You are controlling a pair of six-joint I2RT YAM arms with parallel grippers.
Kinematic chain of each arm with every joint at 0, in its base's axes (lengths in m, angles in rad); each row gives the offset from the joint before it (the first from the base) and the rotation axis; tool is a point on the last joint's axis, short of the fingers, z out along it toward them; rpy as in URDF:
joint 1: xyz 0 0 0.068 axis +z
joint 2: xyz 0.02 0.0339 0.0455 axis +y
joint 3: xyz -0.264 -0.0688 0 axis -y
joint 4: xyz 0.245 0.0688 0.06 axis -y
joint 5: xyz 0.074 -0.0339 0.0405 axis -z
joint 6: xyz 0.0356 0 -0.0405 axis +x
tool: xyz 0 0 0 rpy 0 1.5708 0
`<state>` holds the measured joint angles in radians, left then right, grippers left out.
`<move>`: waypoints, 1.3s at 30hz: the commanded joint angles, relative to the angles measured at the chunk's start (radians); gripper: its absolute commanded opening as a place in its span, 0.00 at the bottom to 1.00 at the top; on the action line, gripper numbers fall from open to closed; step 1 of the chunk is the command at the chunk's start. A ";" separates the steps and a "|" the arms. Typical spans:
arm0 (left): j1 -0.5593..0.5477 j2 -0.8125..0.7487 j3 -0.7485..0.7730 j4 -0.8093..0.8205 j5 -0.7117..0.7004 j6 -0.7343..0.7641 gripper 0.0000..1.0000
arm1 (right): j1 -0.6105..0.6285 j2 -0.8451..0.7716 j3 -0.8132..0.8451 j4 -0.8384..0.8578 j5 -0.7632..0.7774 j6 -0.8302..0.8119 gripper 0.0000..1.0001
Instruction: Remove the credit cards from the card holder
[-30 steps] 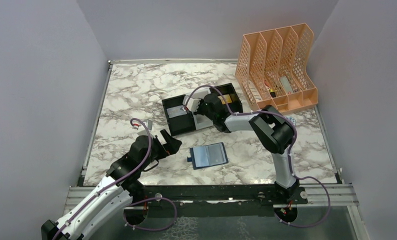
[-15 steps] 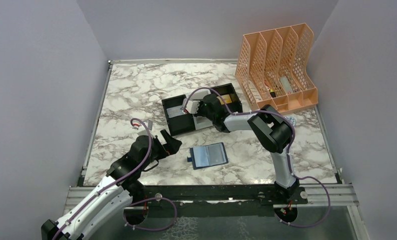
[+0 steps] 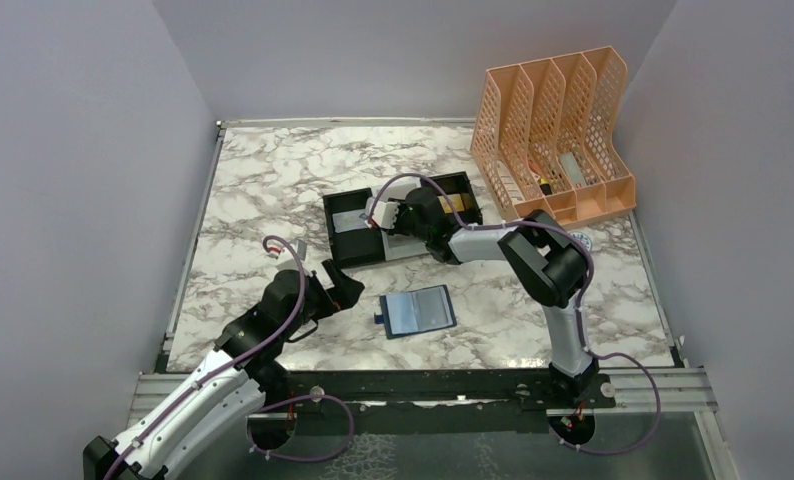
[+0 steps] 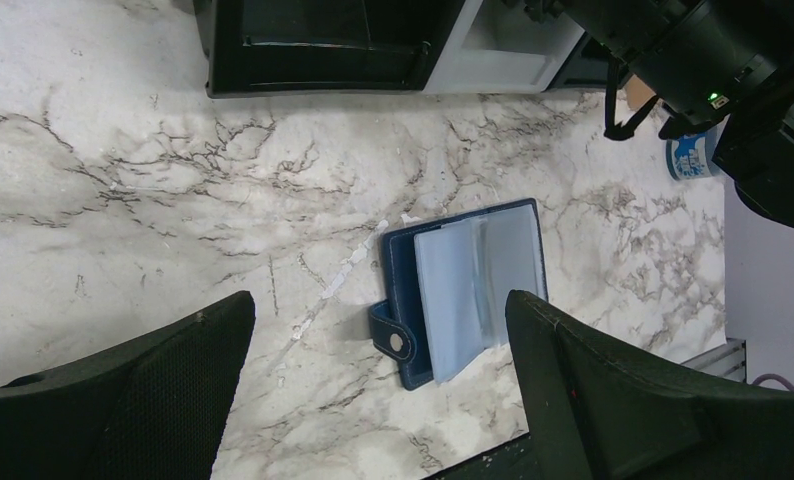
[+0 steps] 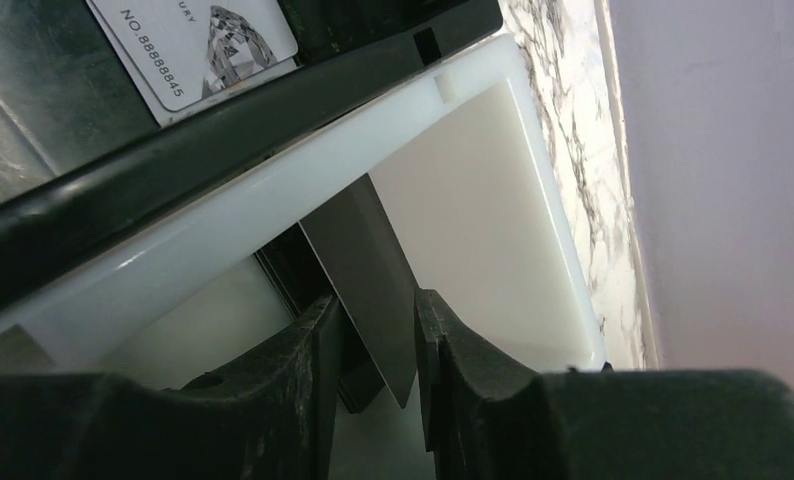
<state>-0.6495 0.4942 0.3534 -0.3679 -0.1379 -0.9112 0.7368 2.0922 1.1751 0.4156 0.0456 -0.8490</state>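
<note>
The card holder [image 3: 418,311] lies open on the marble, a navy wallet with pale blue-grey pockets [image 4: 468,285] and its side tab to the left. Just left of it my left gripper [image 3: 341,285] hovers open, and its fingers frame the wallet in the left wrist view [image 4: 378,305]. My right gripper [image 3: 385,215] reaches into the white middle compartment of the black-and-white tray [image 3: 358,255]. A dark credit card [image 5: 368,260] stands tilted between its parted fingers [image 5: 378,310], loose. A silver-grey card [image 5: 198,40] lies in the adjoining black compartment, and a gold card [image 3: 460,200] in the right one.
A tall peach file rack [image 3: 558,130] stands at the back right, with small items in its slots. A small white-and-blue round object [image 3: 581,240] sits by the right arm's elbow. Lilac walls close in the table on three sides.
My right gripper's jaws have parted around the dark card inside the tray, and the hand has moved slightly down. The left arm and the card holder have not moved.
</note>
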 commanded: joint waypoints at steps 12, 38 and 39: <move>0.002 0.032 0.035 0.039 0.072 0.011 0.99 | -0.008 -0.113 0.024 -0.114 -0.110 0.106 0.37; -0.079 0.434 0.017 0.527 0.392 0.101 0.83 | -0.031 -0.938 -0.671 -0.292 -0.154 1.446 0.44; -0.096 0.451 0.023 0.527 0.370 0.104 0.83 | -0.031 -0.968 -0.717 -0.266 -0.210 1.460 0.43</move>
<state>-0.6952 0.9028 0.3401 0.0933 0.2619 -0.8501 0.7010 1.2190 0.5922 0.2302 0.0418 0.4042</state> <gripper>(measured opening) 0.837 0.438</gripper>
